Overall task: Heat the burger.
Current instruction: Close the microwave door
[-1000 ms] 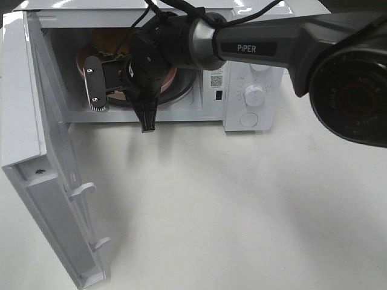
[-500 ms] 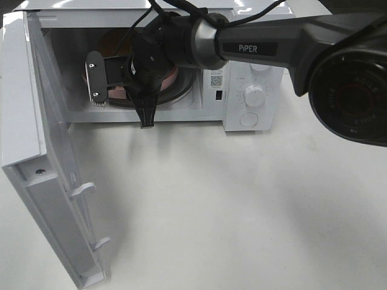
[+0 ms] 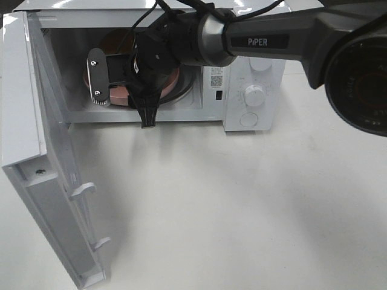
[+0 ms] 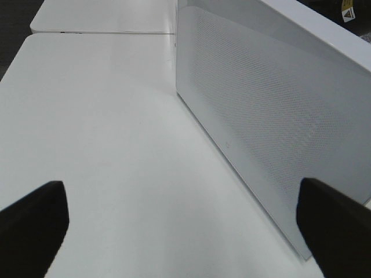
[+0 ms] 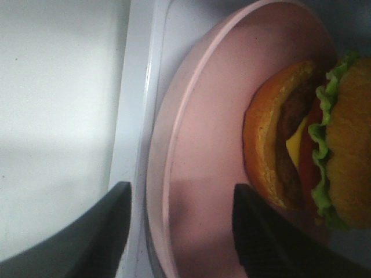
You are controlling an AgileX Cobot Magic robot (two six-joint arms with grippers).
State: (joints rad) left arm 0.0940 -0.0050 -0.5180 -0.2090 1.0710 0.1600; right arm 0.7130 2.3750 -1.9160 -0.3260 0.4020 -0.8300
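The right tool (image 5: 181, 194) reaches into the microwave (image 3: 242, 78) with its fingers about half open. The rim of the pink plate (image 5: 208, 116) passes between them, with one finger on the sill (image 5: 139, 116) side and the other over the plate. Nothing appears clamped, and whether a pad touches the rim cannot be told. The burger (image 5: 307, 150) sits on that plate, well inside the cavity and near the far side of the plate from the fingers. The loading step looks done. What seems left is to back the arm out, swing the door (image 3: 36, 151) shut and turn the dial (image 3: 254, 95). Room inside is tight: the wrist fills much of the opening, with the cavity roof just above it and the sill just below the fingers, so a straight pull outward looks safest. The door stands swung out on the left of the high view, and its edge is near the arm's exit path. The bench (image 3: 242, 211) in front gives broad room. The left tool (image 4: 185, 231) holds nothing, its fingers spread wide, and it faces the door's mesh outer side, well placed to push it.
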